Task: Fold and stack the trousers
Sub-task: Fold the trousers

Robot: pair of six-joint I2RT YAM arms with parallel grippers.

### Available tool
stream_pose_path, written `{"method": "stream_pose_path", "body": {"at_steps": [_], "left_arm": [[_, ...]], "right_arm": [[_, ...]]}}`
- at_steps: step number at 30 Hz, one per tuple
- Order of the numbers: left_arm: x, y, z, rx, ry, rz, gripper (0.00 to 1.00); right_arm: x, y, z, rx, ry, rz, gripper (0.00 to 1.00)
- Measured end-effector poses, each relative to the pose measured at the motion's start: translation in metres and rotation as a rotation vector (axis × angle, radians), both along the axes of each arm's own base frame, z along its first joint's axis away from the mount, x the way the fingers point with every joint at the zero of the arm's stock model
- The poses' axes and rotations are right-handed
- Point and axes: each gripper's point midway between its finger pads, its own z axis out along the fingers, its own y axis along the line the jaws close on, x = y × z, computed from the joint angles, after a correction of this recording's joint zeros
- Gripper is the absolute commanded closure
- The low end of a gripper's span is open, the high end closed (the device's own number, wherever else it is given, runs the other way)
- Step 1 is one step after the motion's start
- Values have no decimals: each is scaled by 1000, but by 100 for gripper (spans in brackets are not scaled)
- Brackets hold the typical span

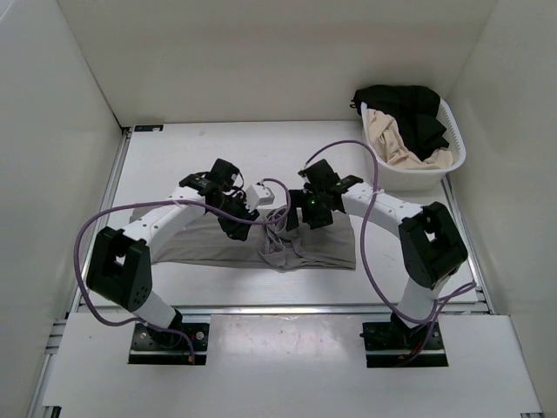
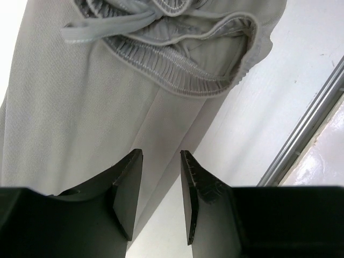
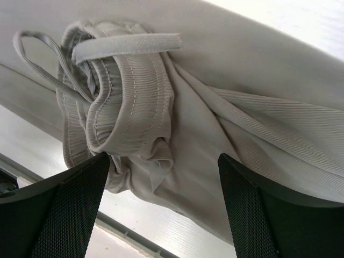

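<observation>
Hovering over smooth trousers (image 2: 80,134) fabric, the left end effector (image 2: 161,155) is narrowly parted and grips nothing. The trousers lie spread along the desk's (image 1: 174,165) near middle. The right end effector (image 3: 164,157) stands wide over the bunched waistband, empty.

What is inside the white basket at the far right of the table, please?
The white basket holds a black garment, heaped at the back, and a beige garment in front of it. Anything underneath them is covered, so it cannot be seen.
</observation>
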Motion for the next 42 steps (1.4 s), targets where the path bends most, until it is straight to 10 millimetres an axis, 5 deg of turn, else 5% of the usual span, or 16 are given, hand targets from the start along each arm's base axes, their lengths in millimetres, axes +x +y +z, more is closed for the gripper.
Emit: {"method": "stream_pose_path", "body": {"at_steps": [6,9,12,16,22,31,39,42], "left_arm": [[-2,3,2,-14,23,19,54],[-4,0,2,-27,34,18,54],[-5,-1,2,-35,40,15,54],[-5,-1,2,-37,42,16,54],[-5,-1,2,-37,42,16,54],[-4,0,0,-34,47,22,54],[-4,2,-4,-25,61,25,54],[-3,1,-3,-26,58,26,54]], "right_arm": [[-10,13,-14,7,49,29,21],[-10,17,-20,9,70,26,43],[-6,21,-24,14,75,28,81],[-7,23,-25,16,81,32,100],[-14,19,-18,-5,86,44,100],[-54,31,37,1,-9,208,100],[-75,32,-7,-89,103,312,100],[-78,34,-33,-134,151,337,88]]}}
